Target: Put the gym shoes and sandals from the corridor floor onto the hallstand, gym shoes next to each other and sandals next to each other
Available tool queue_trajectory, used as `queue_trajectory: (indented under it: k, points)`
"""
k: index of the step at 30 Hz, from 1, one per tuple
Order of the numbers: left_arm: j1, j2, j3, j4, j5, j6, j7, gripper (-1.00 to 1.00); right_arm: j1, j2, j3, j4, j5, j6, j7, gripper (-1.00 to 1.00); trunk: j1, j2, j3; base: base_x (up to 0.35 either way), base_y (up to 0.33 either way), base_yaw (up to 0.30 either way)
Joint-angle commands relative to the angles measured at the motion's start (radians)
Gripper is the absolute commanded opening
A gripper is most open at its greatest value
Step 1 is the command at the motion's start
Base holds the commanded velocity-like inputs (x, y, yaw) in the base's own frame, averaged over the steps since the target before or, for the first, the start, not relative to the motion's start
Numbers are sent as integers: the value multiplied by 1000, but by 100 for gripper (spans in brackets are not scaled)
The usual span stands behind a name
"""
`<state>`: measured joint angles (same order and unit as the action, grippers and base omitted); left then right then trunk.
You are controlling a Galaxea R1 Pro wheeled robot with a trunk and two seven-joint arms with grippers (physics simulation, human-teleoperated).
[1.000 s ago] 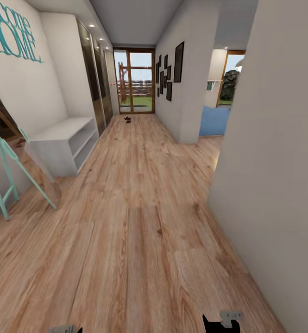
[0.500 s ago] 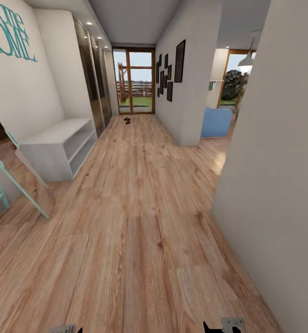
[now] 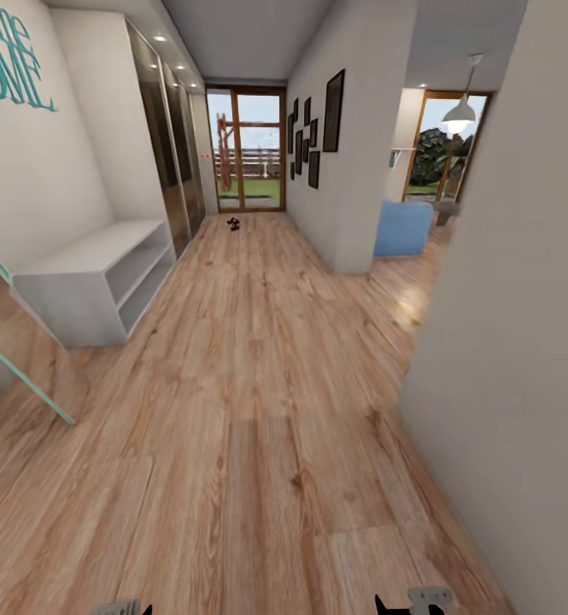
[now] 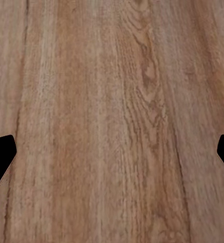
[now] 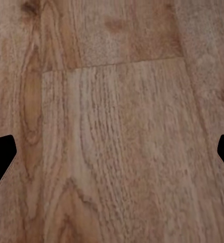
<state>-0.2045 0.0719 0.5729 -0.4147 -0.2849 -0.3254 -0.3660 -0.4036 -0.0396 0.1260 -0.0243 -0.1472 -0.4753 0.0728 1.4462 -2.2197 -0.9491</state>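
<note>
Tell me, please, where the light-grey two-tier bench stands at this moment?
In the head view, the light-grey two-tier bench stands against the corridor's left wall, on the wood-plank floor, just before the mirrored wardrobe doors.

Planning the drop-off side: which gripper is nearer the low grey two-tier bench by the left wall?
Left. The left gripper sits on the bench's side of the corridor; the right gripper is across by the right wall. Both are far short of it.

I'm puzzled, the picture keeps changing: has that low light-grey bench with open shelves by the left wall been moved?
No. The low light-grey bench sits against the same white left wall as before; both slid leftward together, so the camera moved forward.
</note>
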Motion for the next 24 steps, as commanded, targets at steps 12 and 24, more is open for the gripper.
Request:
queue_trajectory:
  k: [12, 24]
  points:
    - [-1, 0, 9, 1, -8, -4, -6, 100, 0, 0, 7, 1, -11, -3, 5, 100, 0, 0, -1, 338, 0, 0]
    - [-1, -1, 9, 1, -8, -4, -6, 100, 0, 0, 7, 1, -11, -3, 5, 100, 0, 0, -1, 338, 0, 0]
